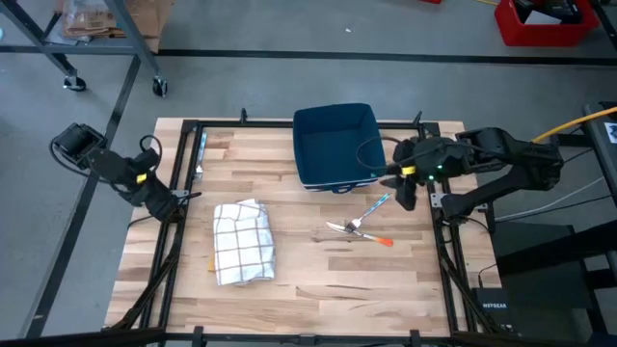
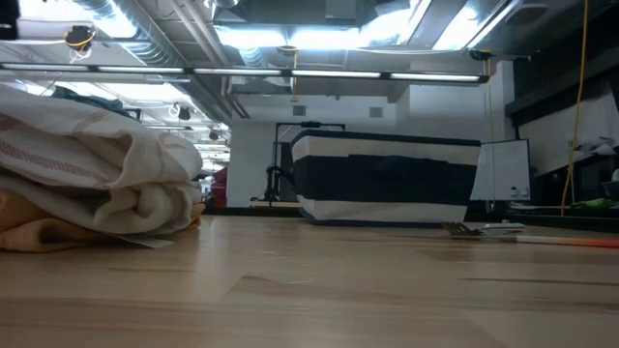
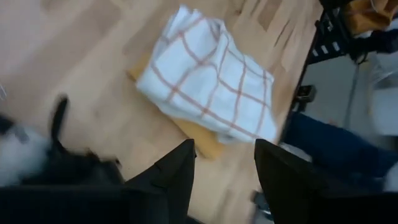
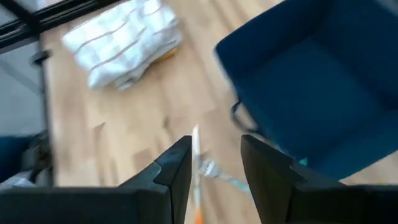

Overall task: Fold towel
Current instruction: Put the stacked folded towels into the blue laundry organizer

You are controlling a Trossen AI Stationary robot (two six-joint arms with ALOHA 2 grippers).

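Towel (image 1: 243,242) lies on the desk (image 1: 318,280), left-of-centre, already bunched into a rough rectangle with a yellow layer (image 3: 202,138) poking out underneath; folds look loose and uneven in the low view, edges not aligned.

Left gripper (image 1: 179,198) sits at the desk's left edge, near the towel but apart from it; fingers (image 3: 177,177) apart, nothing between them. Right gripper (image 1: 405,189) hovers at the right side, just beside the blue bin (image 1: 334,145), fingers (image 4: 175,168) apart and empty; well apart from the towel.

Risks as I see them:
- towel is thick and stacked; a pinch from the left side probably grabs only the top layer, so the lift peels the bundle open instead of folding it;
- or it grabs the yellow layer too and drags both; can't tell if that layer is part of the towel or a separate cloth;
- towel sits close to the left frame rail (image 1: 178,231); low approach from that side could clip the rail or shove the towel sideways;
- right arm has to cross the desk to help; fork (image 1: 349,227) and pen-like tools (image 1: 374,206) lie in its path, a low sweep would scatter them or catch the bin's edge;
- both arms converging on one small bundle; collision risk if they go for the same corner;
- smooth wood, light cloth; any sideways push slides it rather than creasing it.
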